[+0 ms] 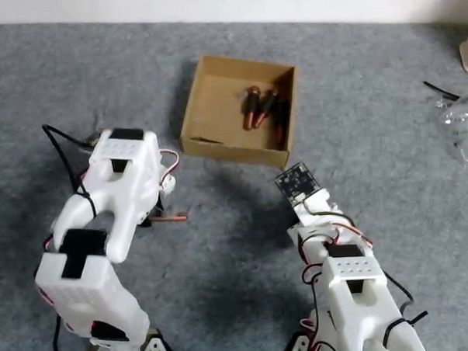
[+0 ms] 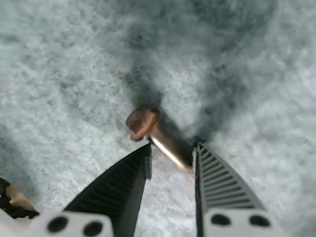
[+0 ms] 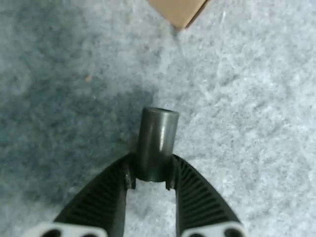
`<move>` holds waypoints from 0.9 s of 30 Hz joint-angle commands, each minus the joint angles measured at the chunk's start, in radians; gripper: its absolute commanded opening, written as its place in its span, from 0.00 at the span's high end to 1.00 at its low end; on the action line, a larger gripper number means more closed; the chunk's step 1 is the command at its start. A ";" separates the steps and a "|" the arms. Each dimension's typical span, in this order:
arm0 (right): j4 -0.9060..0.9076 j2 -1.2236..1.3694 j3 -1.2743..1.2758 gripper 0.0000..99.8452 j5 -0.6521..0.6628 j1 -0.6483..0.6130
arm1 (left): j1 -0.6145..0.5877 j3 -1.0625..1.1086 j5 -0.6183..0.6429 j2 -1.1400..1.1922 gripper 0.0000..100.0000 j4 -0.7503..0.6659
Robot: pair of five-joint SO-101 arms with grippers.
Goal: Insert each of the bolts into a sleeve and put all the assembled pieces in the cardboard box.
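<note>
Left hand [image 2: 173, 154] is partly open around the copper bolt's shank. The head pokes out past the fingertips and the shank's other end is hidden between them. Can't tell if it touches the table [image 1: 230, 261]. From above, the bolt sits off the near-left corner of the cardboard box [image 1: 217, 143], and my arm covers the fingers.

Right hand [image 3: 150, 176] is clamped on the dark sleeve [image 3: 157, 136], just off the box's near-right corner. Open end points away; the other end is buried between the fingers.

Assembled pieces [image 1: 262, 108] lie inside the box by its right wall, partly shadowed, so no firm count. Clear plastic bits [image 1: 458, 111] far right of the box are cut off and unidentifiable.
</note>
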 commanded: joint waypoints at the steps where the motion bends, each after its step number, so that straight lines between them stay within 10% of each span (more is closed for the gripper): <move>1: -0.038 -0.021 -0.012 1.00 -0.005 0.005 | -0.015 -0.005 0.011 0.053 0.86 -0.023; 27: -0.039 -0.021 -0.012 1.00 -0.005 0.005 | -0.013 -0.079 -0.043 0.091 0.99 -0.026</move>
